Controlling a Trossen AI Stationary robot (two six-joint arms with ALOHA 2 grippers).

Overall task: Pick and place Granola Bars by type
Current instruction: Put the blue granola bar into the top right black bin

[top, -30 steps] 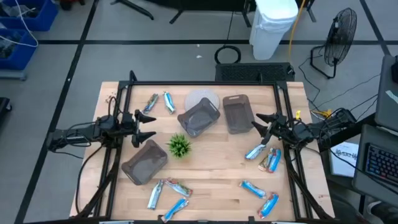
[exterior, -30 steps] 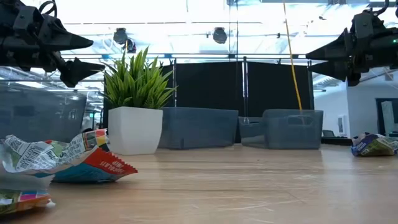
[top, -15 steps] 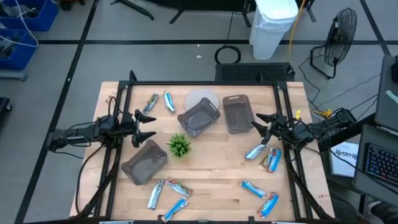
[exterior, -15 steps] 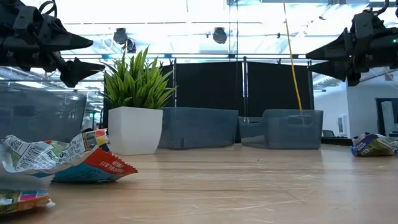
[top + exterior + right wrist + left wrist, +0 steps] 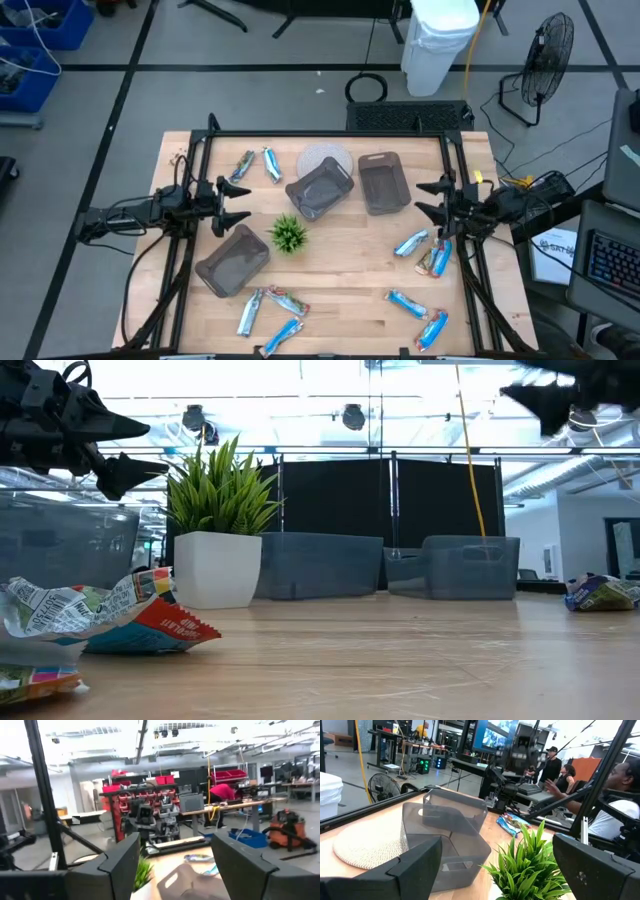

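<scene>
Granola bars, mostly blue and silver packets, lie flat in three groups in the high view. Two are at the far left [image 5: 258, 164], three at the near left [image 5: 268, 315], and several at the right [image 5: 424, 252], with two nearer the near edge [image 5: 418, 315]. My left gripper [image 5: 236, 203] hovers open over the table's left side, between the far-left bars and a grey tray [image 5: 232, 262]. My right gripper [image 5: 428, 198] hangs open above the right side, just beyond the right-hand bars, and is high up in the low view [image 5: 545, 398].
Two more grey trays [image 5: 320, 188] [image 5: 381, 183] sit at the far middle, the left one on a round pale mat [image 5: 325, 158]. A small green plant in a white pot [image 5: 288, 235] stands mid-table. A crumpled wrapper [image 5: 100, 615] lies close to the low camera. People stand beyond the table [image 5: 615, 795].
My right gripper has risen and drawn back a little toward the table's right edge, still open; in the low view it has climbed toward the top of the picture. The bars and my left arm have kept still.
</scene>
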